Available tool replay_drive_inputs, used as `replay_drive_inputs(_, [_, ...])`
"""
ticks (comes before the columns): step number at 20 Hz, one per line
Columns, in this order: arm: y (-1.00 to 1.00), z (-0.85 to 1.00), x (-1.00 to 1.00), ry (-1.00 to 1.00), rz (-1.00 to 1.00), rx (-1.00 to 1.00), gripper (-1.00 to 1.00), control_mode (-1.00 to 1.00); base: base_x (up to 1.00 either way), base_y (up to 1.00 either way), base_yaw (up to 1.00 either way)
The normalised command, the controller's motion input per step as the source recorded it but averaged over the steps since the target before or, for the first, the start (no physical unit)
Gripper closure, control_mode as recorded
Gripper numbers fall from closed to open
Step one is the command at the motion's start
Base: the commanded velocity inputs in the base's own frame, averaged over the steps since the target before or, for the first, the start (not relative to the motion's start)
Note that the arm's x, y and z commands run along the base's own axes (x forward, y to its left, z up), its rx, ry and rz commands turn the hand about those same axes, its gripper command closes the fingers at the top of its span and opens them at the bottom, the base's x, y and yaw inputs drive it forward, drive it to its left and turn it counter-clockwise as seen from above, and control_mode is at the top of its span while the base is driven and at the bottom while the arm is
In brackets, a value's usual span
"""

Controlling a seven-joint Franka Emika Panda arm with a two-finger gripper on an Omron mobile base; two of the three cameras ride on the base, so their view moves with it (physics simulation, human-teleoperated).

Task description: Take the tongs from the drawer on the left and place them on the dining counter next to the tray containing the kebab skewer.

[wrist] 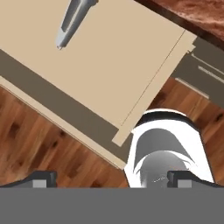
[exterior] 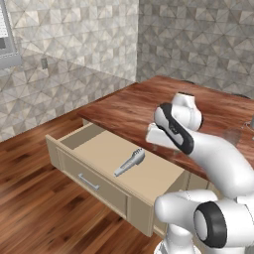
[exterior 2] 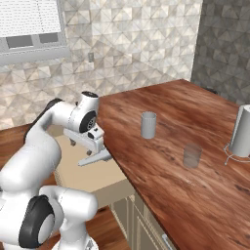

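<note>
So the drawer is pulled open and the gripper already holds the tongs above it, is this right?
Not quite. The drawer is pulled open, but the tongs lie loose on its floor; the left base view shows them flat there, and in the hand view the fingertips are apart, with nothing between them.

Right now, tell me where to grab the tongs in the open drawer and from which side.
Take the tongs near the middle of their two arms, coming straight down from above: they lie flat on the floor of the drawer, so the sides are the only faces offered.
</note>
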Motion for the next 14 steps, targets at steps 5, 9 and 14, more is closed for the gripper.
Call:
replay_drive_inputs(5, [0.45, -0.38, 0.23, 0.03, -0.10, 0.00, -1.00, -1.00, 0.00, 0.00, 0.00])
replay_drive_inputs(9, [0.48, -0.34, 0.00, 0.07, -0.03, 0.00, -1.00, -1.00, 0.00, 0.00, 0.00])
replay_drive_inputs(14, [0.23, -0.42, 0.02, -0.02, -0.03, 0.00, -1.00, -1.00, 0.00, 0.00, 0.00])
